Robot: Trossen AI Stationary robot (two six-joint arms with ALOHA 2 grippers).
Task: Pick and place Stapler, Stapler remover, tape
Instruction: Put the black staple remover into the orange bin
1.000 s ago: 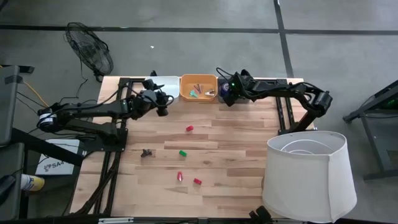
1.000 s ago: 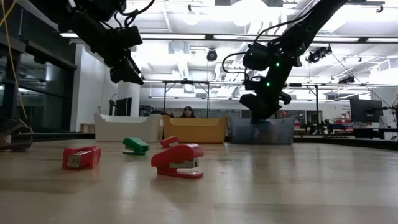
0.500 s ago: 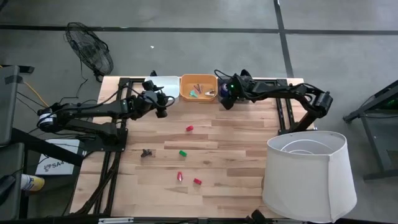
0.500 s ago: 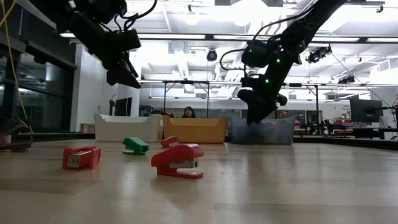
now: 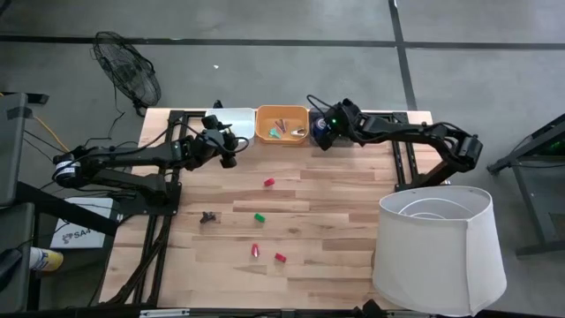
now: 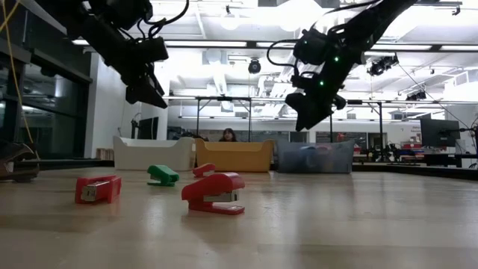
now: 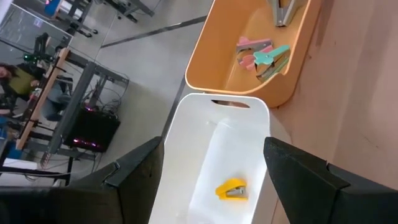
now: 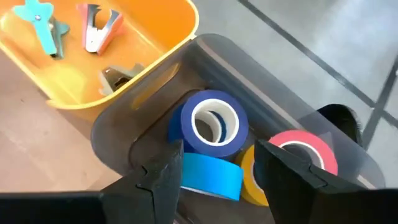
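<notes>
My left gripper (image 5: pixel 228 147) hangs open over the near end of the white bin (image 7: pixel 205 143), where a yellow stapler (image 7: pixel 231 189) lies. My right gripper (image 8: pixel 219 149) is open above the grey bin (image 8: pixel 143 118), nothing between its fingers. In that bin lie tape rolls: blue (image 8: pixel 211 124), light blue (image 8: pixel 211 175), yellow (image 8: pixel 250 177), pink (image 8: pixel 306 149). Staple removers (image 7: pixel 264 53) lie in the orange bin (image 5: pixel 282 124). On the table lie red staplers (image 5: pixel 269 182) (image 5: pixel 255 250) (image 5: pixel 280 258), a green stapler (image 5: pixel 259 216) and a black staple remover (image 5: pixel 208 216).
The three bins stand in a row along the table's far edge. A large white lampshade (image 5: pixel 437 252) stands at the table's near right corner. In the low view the staplers (image 6: pixel 214 193) lie in front of the bins; a person shows far behind the orange bin (image 6: pixel 233 155).
My right gripper has risen from down at the grey bin to well above it, fingers still apart. My left gripper has kept its place over the white bin.
</notes>
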